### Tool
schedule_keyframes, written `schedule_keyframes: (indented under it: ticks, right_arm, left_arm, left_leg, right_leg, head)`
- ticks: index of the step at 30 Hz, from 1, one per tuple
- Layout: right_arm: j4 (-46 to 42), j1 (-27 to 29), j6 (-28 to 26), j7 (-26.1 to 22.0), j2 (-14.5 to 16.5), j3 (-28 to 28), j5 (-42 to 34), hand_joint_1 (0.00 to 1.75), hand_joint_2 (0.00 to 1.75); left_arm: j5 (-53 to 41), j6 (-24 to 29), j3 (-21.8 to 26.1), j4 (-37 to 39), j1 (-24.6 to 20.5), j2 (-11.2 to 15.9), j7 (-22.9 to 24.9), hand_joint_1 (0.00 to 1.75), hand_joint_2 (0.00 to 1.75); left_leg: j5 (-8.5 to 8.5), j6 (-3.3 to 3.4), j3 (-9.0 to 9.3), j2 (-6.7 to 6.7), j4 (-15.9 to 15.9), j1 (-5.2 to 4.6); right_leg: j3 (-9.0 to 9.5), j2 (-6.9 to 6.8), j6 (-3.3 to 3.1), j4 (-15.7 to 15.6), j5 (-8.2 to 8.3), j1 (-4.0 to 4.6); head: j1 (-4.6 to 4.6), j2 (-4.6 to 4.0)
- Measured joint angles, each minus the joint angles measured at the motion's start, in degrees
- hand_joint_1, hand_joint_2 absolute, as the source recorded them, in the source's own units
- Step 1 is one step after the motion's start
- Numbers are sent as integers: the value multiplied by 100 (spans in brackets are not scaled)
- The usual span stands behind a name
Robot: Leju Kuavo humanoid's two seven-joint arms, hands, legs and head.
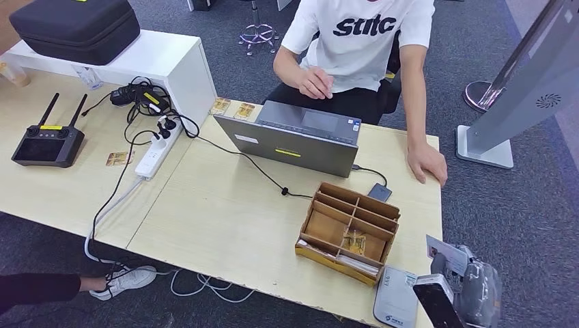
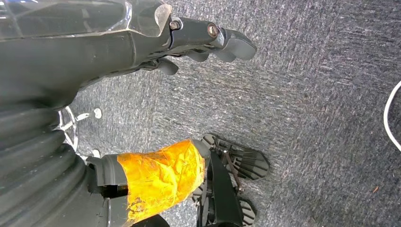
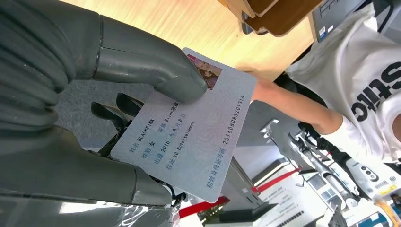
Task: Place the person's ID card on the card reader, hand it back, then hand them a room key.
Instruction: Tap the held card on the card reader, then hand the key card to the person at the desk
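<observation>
My right hand [image 1: 471, 280] hangs just off the table's near right corner and pinches the ID card [image 1: 445, 253] between its thumb and fingers. The right wrist view shows the pale ID card [image 3: 194, 127] up close, printed side toward the camera, with the thumb [image 3: 151, 66] pressed on its photo corner. The grey card reader [image 1: 394, 296] lies flat at the table's near edge, just left of that hand. A wooden organiser [image 1: 349, 229] holds gold room keys [image 1: 354, 241]. My left hand [image 2: 208, 40] hangs over the carpet, fingers apart, holding nothing.
A person in a white T-shirt [image 1: 362, 41] sits across the table, one hand [image 1: 427, 162] flat on its far right edge. An open grey laptop [image 1: 293, 137], a power strip [image 1: 158, 147] with cables, a remote controller [image 1: 48, 143] and a white shelf [image 1: 136, 58] occupy the desk.
</observation>
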Motion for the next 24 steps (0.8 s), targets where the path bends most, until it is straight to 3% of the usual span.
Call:
schedule_keyframes:
  ticks: [6,10,14,24]
  right_arm:
    - [-350,-26,-138,-73,50,24,151,175,175]
    - [-537,-305,561,12,94,352,-201,175,175]
    - [-138,-1014,1065,330,208,868,-603,175,175]
    - [989,-2521,1113,1013,417,1479,-473,175,175]
  left_arm:
    - [-128,7,67,-8,-2,-2,3,0,175]
    - [-343,-15,78,-15,-25,5,23,0,175]
    - [-601,-102,76,-15,-93,49,30,0,175]
    - [-936,-186,71,-15,-190,149,42,0,175]
  left_leg:
    - [0,0,-2,0,0,0]
    - [1,-2,-4,7,-1,1]
    - [14,-12,-3,10,-2,2]
    - [30,-12,-6,4,-1,2]
  right_leg:
    - [1,0,0,1,0,0]
    - [1,6,-3,2,2,1]
    - [-3,9,-10,5,10,3]
    - [-7,8,-11,8,22,3]
  head:
    - [0,0]
    - [0,0]
    - [1,0]
    - [0,0]
